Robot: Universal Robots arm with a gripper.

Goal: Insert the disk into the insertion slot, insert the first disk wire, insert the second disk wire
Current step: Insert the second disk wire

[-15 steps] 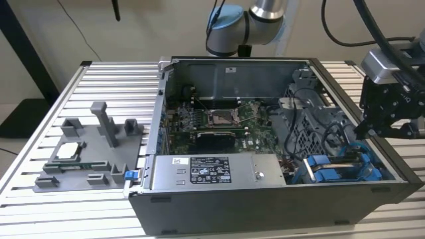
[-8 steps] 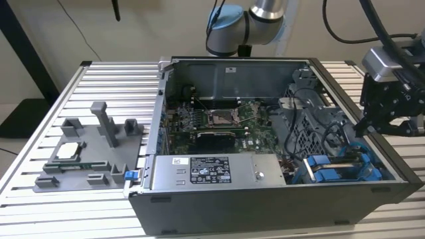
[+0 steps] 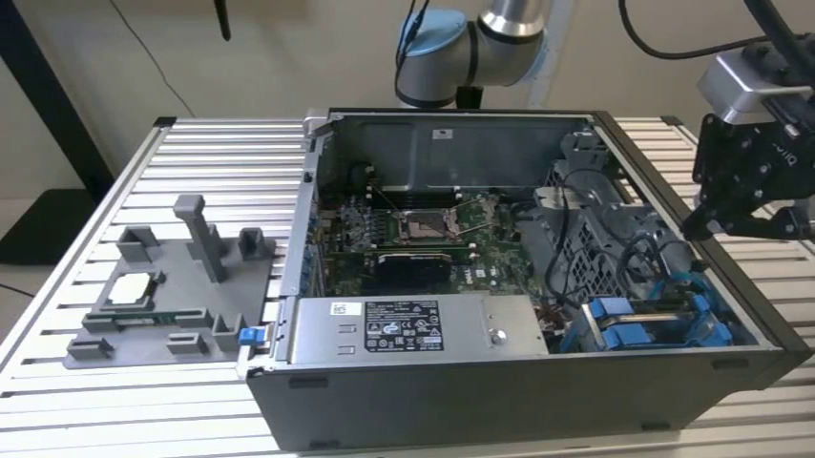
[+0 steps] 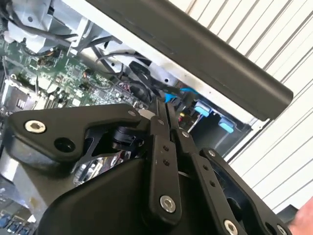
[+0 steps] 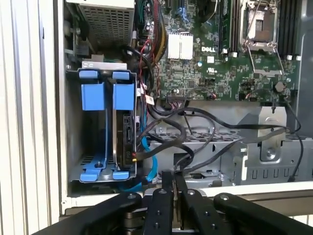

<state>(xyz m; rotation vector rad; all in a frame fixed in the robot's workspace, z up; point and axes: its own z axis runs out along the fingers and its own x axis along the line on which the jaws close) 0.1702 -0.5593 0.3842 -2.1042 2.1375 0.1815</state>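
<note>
Disk (image 5: 126, 142) — seated edge-on in its blue carrier (image 5: 122, 95), lower left of the first wrist view, cables (image 5: 146, 164) beside its dark edge. Probably stiff, weighty, shock-sensitive — best held by the carrier, not the bare body. Gripper (image 5: 168, 175) at low centre, fingers pressed together, empty.

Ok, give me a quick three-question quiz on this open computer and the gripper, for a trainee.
1. True or false: the black gripper is shut.
2. Fill in: the gripper hangs by the dark grey open computer case's side toward the exterior view's ____.
3. The silver-grey disk in its bright blue plastic carrier sits: A in the gripper; B in the case's grey metal drive bay; C outside the case.
Key: 1 true; 2 right; 3 B.
</note>
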